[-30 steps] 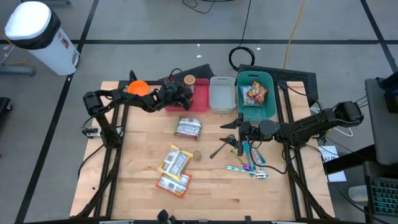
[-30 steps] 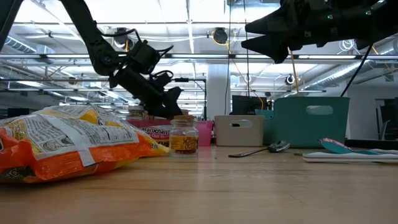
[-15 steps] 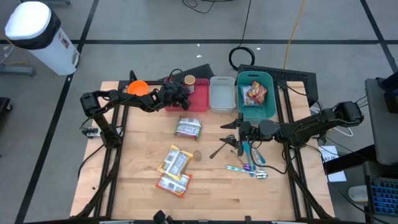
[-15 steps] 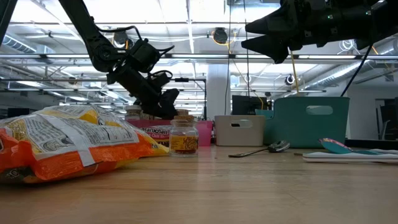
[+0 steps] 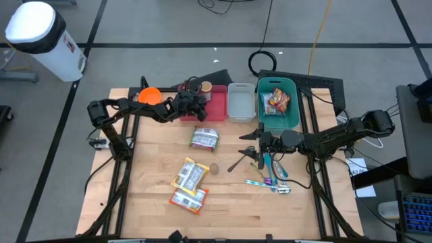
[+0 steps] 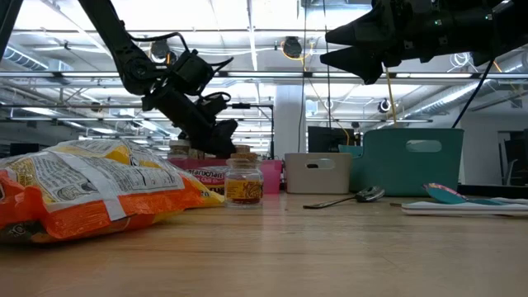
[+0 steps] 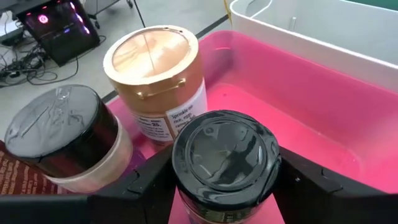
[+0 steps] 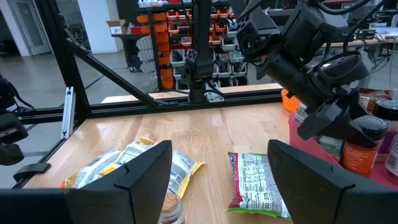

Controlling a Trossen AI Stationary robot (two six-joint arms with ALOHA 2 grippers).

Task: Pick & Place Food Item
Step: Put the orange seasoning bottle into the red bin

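Note:
My left gripper [image 5: 192, 103] is over the pink bin [image 5: 216, 109] at the table's far side, shut on a jar with a black lid [image 7: 225, 160]; the jar also shows in the right wrist view [image 8: 364, 144]. A tan-lidded jar [image 7: 154, 57] and another black-lidded jar [image 7: 61, 132] stand in the bin's far left part. My right gripper [image 5: 252, 146] hangs open and empty above the table's right middle. My left gripper pinches the jar between its two fingers [image 7: 144, 182], one on each side of the jar just under the lid's rim [image 7: 180, 186]. The fingers slant down from the table's left. The jar stands upright inside the pink bin; whether its bottom rests on the bin's floor is hidden.
A white bin [image 5: 241, 102] and a teal bin [image 5: 291, 113] holding a snack bag [image 5: 277, 101] stand right of the pink one. On the table lie a packet [image 5: 204, 138], two snack bags [image 5: 190, 174], a small jar [image 5: 214, 168], a spoon [image 5: 238, 163] and utensils [image 5: 271, 179]. An orange bowl [image 5: 150, 95] is far left.
My left gripper has hardly moved with the jar in the pink bin.

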